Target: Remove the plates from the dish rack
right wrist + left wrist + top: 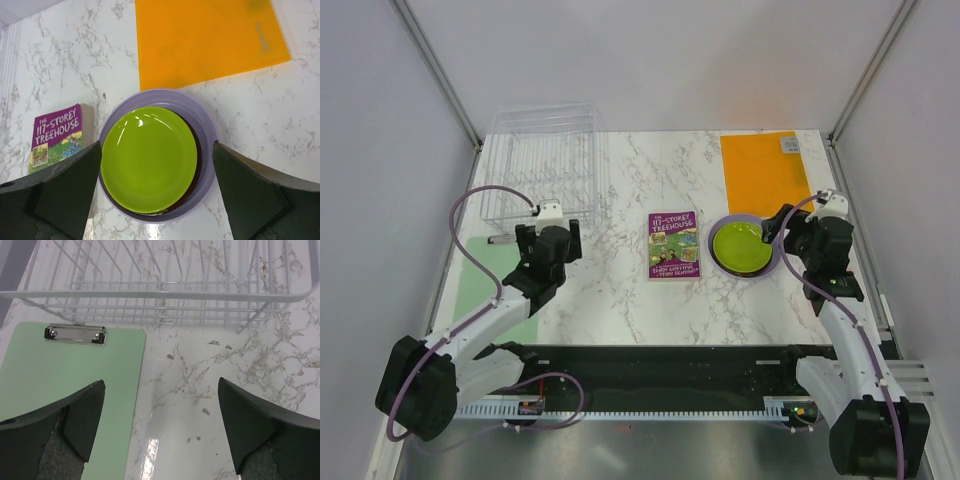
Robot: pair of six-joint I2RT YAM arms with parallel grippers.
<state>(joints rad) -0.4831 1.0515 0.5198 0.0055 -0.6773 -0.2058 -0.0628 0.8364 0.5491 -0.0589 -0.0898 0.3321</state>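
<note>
The clear dish rack (542, 160) stands at the back left with no plates in it; its ribs also show in the left wrist view (165, 285). The plates are stacked at the right: the lime green plate (741, 246) (149, 159) lies on top, a dark red rim (197, 165) shows under it, and the large lavender plate (719, 258) (207, 130) is at the bottom. The yellow plate is hidden. My left gripper (548, 234) (161, 390) is open and empty in front of the rack. My right gripper (782, 232) (156, 147) is open, hovering over the stack.
A purple book (673, 245) (56, 137) lies mid-table left of the stack. A flat orange mat (764, 172) (205, 40) lies behind the stack. A green clipboard (60, 380) (488, 285) lies in front of the rack under my left arm.
</note>
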